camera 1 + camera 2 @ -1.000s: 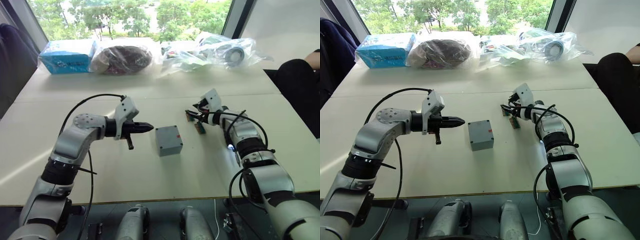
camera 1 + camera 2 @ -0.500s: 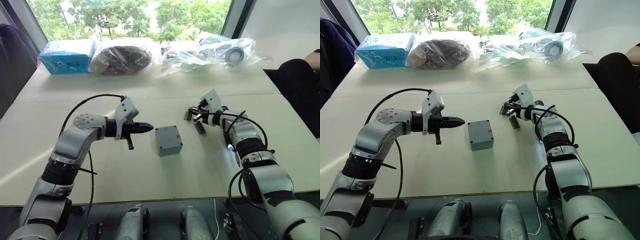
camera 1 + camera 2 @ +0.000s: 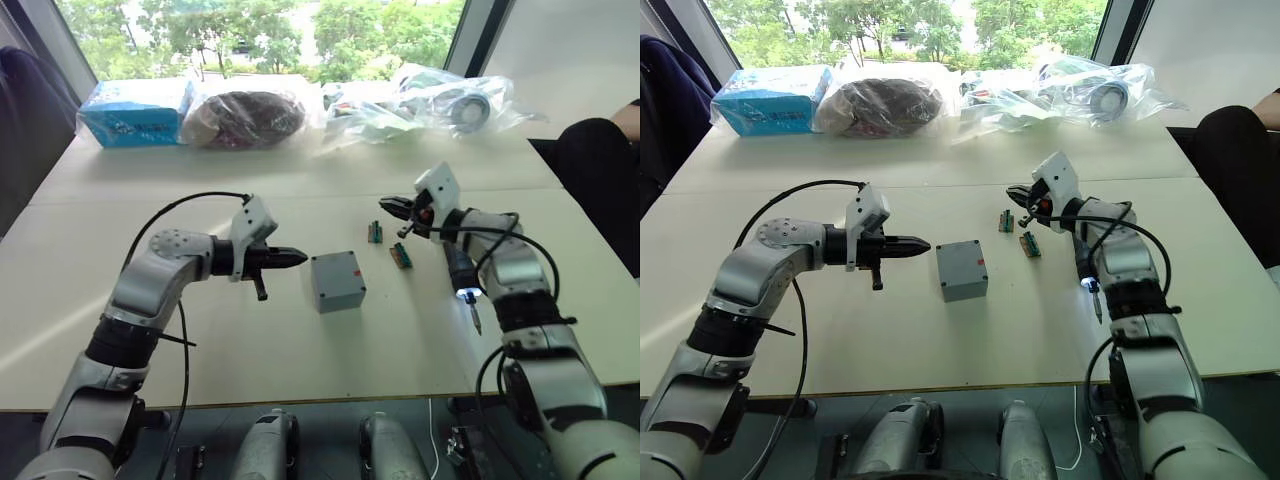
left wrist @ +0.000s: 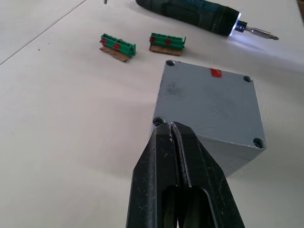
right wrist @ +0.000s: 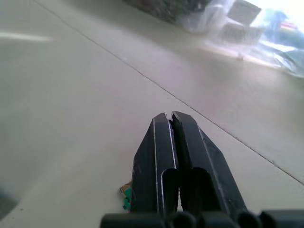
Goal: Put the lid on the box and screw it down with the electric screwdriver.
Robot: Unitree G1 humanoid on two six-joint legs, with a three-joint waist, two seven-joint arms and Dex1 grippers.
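The small grey plastic box (image 3: 337,281), its flat grey lid (image 4: 209,103) already on, sits mid-frame. The long dark teal pen-shaped electric screwdriver (image 3: 462,276) lies lengthwise centre-right, nearer the right gripper (image 3: 391,207). Both pairs of fingers are pressed together, empty.

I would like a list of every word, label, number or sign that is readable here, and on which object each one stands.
No text can be read.
The box: a small red mark on its top, no letters legible.
The two green parts: red marks, nothing readable.
The blue package at the table's far edge: print too small to read.
The electric screwdriver: no legible marking.
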